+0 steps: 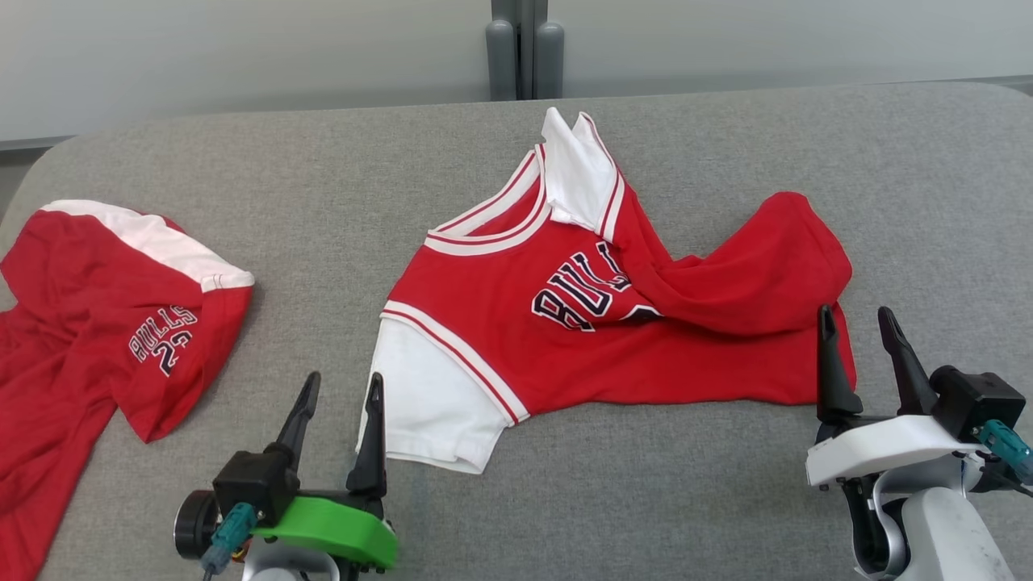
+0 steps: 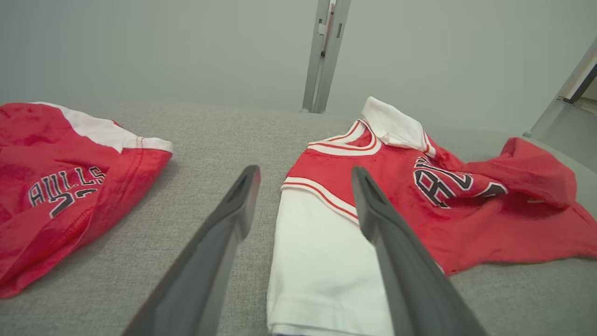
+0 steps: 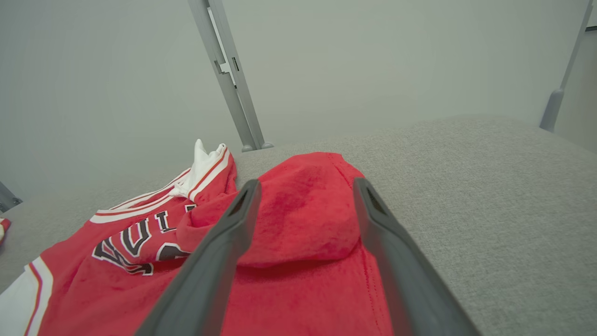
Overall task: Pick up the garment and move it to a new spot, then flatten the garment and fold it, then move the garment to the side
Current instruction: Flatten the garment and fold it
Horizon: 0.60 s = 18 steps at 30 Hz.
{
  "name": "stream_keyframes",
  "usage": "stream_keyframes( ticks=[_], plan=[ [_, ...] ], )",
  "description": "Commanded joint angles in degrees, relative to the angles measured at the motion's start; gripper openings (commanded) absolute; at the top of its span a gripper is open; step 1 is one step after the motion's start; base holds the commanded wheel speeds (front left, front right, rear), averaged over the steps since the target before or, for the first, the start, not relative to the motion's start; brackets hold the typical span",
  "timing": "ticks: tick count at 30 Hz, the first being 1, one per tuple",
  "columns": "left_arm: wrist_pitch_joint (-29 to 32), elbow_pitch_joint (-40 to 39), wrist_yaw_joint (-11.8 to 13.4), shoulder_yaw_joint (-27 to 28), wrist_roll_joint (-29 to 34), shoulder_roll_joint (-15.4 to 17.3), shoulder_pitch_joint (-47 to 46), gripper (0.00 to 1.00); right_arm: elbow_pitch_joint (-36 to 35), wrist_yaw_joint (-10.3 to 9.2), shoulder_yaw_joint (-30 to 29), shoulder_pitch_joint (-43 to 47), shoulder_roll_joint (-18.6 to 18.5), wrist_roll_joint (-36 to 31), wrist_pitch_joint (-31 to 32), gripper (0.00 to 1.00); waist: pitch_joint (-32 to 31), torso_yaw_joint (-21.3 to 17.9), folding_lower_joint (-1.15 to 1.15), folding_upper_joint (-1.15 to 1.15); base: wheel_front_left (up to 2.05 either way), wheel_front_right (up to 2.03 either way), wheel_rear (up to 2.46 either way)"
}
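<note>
A red Bulls jersey (image 1: 613, 323) lies crumpled in the middle of a grey cloth-covered surface (image 1: 323, 186). Its chest lettering is partly buried under a fold of red fabric thrown over from the robot's right. The near sleeve (image 1: 432, 403), white, lies flat at the jersey's left corner; the far sleeve (image 1: 577, 173) sticks up at the back edge. The left tool (image 1: 344, 378), on a green mount, stands with its two fingers wide apart and holds nothing. Its tips are at the edge of the near sleeve; whether they touch it cannot be told. The right tool (image 1: 854, 311), on a white mount, is likewise spread wide and empty at the jersey's right end, the raised red fold showing between its fingers in the wrist view. A second garment (image 1: 105, 323), red with white trim and similar lettering, lies well apart at the surface's left edge. A grey post (image 1: 524, 48) rises behind.
</note>
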Motion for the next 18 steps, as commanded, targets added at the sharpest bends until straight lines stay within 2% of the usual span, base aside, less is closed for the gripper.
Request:
stream_keyframes(
  ticks=[1,10,18],
  plan=[
    [0.04,1.4,0.68,0.15,0.48,0.18,0.25,1.0,-0.08,-0.08,0.11,-0.55,0.03,-0.13,-0.16,1.0,-0.16,-0.35,0.0,0.0,0.0,0.0,0.0],
    [0.03,18.26,3.71,-1.96,2.51,0.19,-2.78,1.0,0.03,-0.08,0.95,0.14,0.22,0.13,-0.16,1.0,-0.53,-2.33,0.0,0.0,0.0,0.0,0.0],
    [0.03,23.03,4.77,-1.65,2.15,0.19,-5.49,1.0,-0.31,-0.08,0.9,0.11,0.34,-0.18,-0.16,1.0,0.36,-2.86,0.0,0.0,0.0,0.0,0.0]
  ],
)
